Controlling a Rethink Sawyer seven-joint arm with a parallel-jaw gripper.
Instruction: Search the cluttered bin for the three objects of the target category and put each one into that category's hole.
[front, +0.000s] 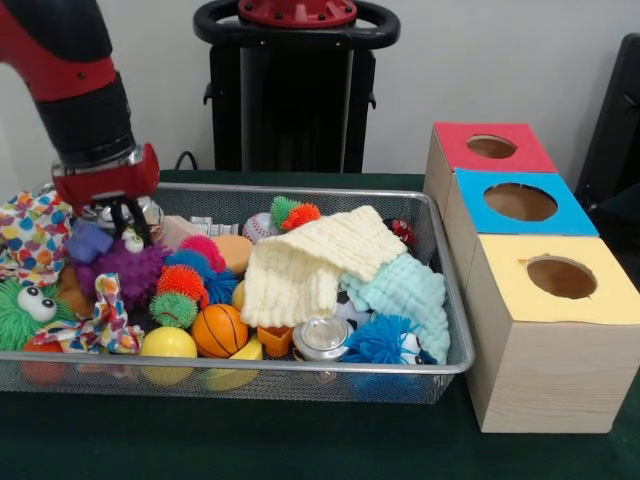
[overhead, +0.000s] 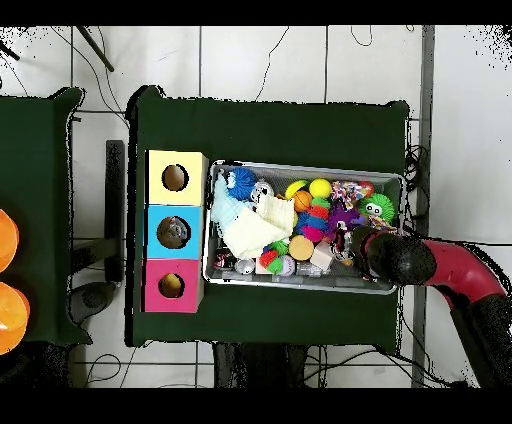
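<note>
The bin (front: 300, 368) is sitting beside the three wooden boxes (front: 545, 330), and I am holding the gripper (front: 124, 218) over its end farthest from them. Its dark fingers are hanging just above the purple spiky ball (front: 130, 272); whether they are parted I cannot tell.

The robot's arm (front: 75, 85) is red and black. In the front view it comes down from the top left corner and leans a little toward the middle. At its end is a red block with the gripper (front: 125, 222) under it. The gripper points straight down and its dark fingers (front: 118, 214) sit close together, but it is too hard to tell if they are closed. From overhead, the arm (overhead: 440, 268) reaches in from the lower right.
</note>
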